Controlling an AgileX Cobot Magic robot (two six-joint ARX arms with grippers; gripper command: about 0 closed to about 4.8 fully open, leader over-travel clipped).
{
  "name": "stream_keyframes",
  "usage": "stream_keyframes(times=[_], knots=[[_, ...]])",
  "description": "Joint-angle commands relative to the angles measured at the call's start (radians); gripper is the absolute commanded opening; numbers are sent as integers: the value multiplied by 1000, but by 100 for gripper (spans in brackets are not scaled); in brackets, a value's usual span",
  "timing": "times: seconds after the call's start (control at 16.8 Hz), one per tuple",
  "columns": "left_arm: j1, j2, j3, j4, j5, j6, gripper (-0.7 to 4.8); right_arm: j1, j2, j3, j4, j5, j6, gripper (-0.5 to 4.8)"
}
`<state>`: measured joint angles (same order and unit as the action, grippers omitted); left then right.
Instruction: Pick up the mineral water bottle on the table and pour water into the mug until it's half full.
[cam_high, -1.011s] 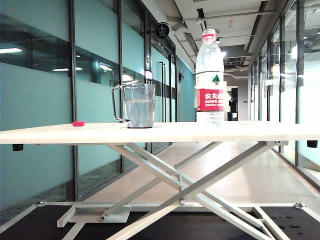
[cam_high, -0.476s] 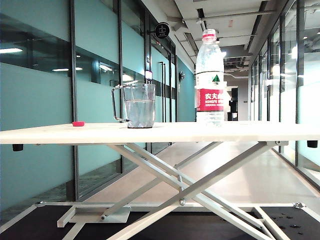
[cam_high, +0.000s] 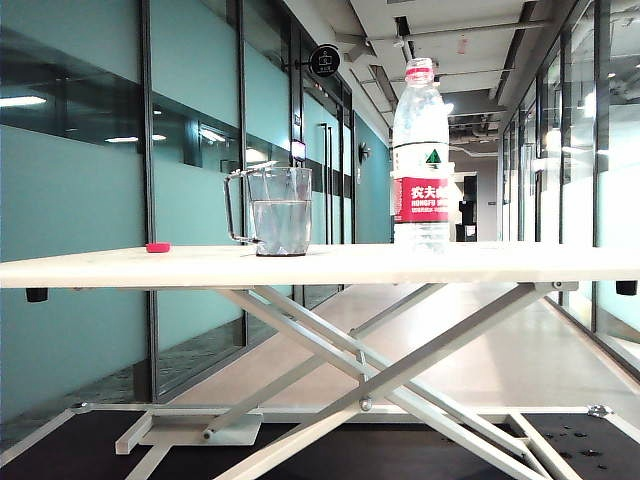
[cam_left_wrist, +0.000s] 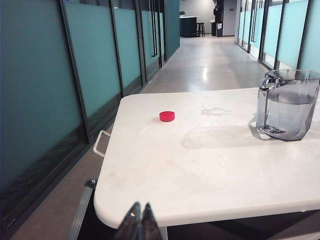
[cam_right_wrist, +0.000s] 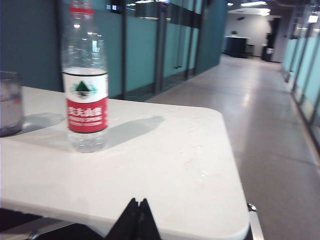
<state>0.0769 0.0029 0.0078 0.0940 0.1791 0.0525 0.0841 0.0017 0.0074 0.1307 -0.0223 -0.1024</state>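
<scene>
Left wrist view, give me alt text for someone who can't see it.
A clear mug about half full of water stands on a white table, with a small red cap lying apart from it nearer the glass-walled corridor side. The left claw sits shut at the table's near edge, holding nothing.

Bright, even corridor light prevailed; soft shadows fell across the table (cam_left_wrist: 210, 170); the right wrist view was slightly blurred.
</scene>
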Motion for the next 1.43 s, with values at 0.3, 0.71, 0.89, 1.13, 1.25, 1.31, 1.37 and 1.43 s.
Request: stream_keyframes(times=[0.3,0.71,0.89,1.13,1.25,1.31,1.37,1.43], knots=[[0,1,2,-10,1,0,-5,-15,0,-2,24,-23,5,-5],[0,1,2,-10,0,0,-5,-14,0,-2,23,-21,5,-5],[0,1,2,-10,0,0,-5,-14,0,-2,23,-21,5,-5],[0,1,2,-10,0,0,-5,-14,0,-2,23,-21,5,-5],[0,1,2,-10,0,0,-5,-14,0,-2,23,-21,5,-5],[0,1,2,-10,0,0,-5,-14,0,-2,23,-22,5,-5],[0,1,2,-10,0,0,-5,-14,0,-2,23,-22,5,-5],[0,1,2,-10,0,0,-5,-14,0,-2,23,-21,5,-5]])
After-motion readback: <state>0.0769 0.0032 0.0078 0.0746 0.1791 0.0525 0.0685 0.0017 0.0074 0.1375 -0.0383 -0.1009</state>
